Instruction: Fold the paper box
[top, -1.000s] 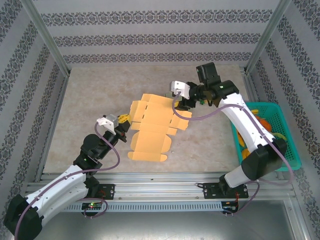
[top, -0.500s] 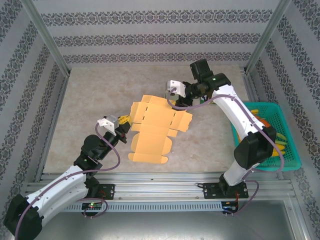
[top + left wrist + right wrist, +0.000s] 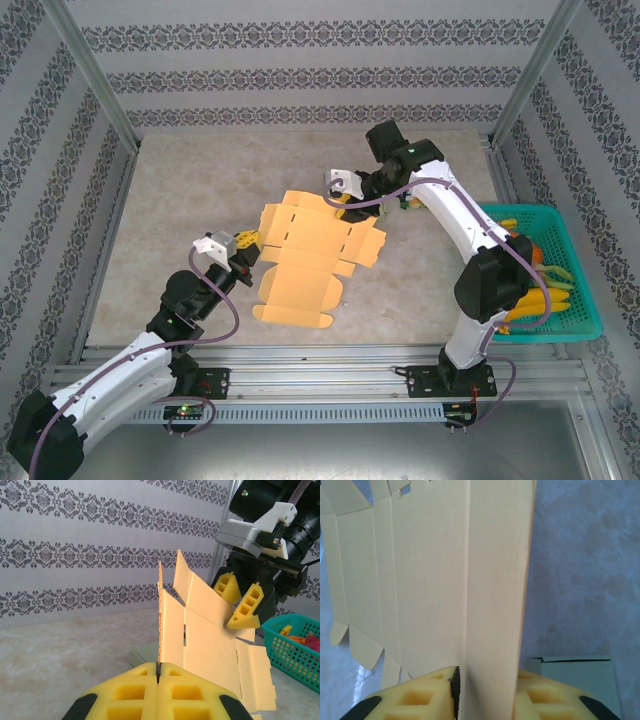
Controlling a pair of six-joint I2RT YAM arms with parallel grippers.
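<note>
Top external: paper box [image 3: 305,255], long axis near–far; left end effector [image 3: 247,243] pinches left edge, right end effector [image 3: 345,204] straddles far flap, clamping undetermined.

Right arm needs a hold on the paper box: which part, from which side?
Probably the far edge panel of the paper box, approached from the far side by the right gripper: that strip's free edge is exposed, and the left gripper pinches the opposite near-left edge.
</note>
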